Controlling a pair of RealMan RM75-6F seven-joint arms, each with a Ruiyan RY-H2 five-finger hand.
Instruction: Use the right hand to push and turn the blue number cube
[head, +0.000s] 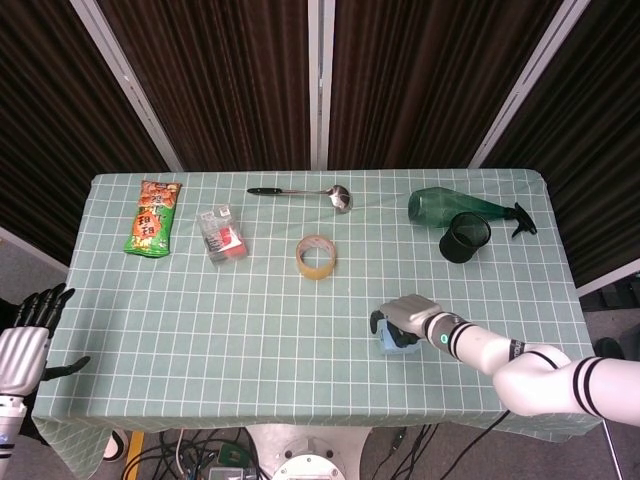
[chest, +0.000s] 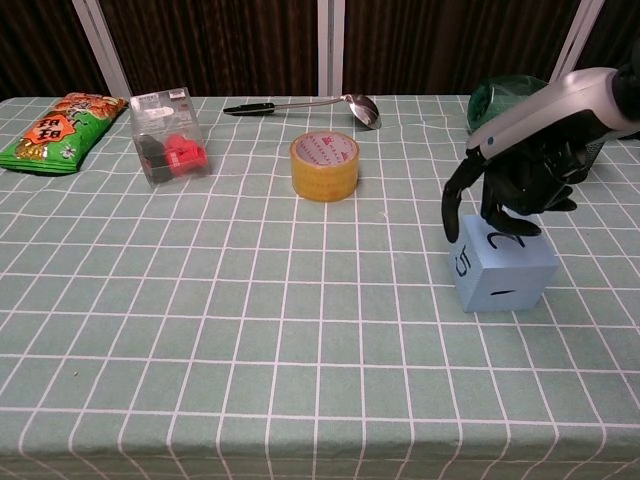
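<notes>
Resting its dark fingertips (chest: 500, 225) on the top of the blue number cube (chest: 503, 270), the right hand (chest: 515, 180) arches over the cube's far edge, thumb down against the left face; it touches and presses the cube without enclosing it. The cube sits on the near right part of the worktop (chest: 250, 330), a green cloth with a white grid. Its left face shows a figure that reads like a 5, its near face carries a single dark dash, and its top bears a curved mark partly hidden under the fingers. In the head view the same cube (head: 393, 342) peeks out from under the hand (head: 405, 318), with the white banded arm running off to the right.

The left hand (head: 22, 345) hangs off the near left corner of the worktop, fingers spread and holding nothing.

Far left lies a green and orange snack packet (chest: 52, 118) printed with red characters too small to read. Just right of it stands a clear plastic box (chest: 167, 135) with red and black pieces inside and a white label whose print is illegible. A roll of yellowish tape (chest: 324, 165) stands near the middle, with faint red print on its upper face. Beyond it lies a metal ladle (chest: 305, 104) with a black handle. At the far right are a dark green spray bottle (head: 450, 206) on its side and a black cup (head: 465, 237) touching it.
</notes>
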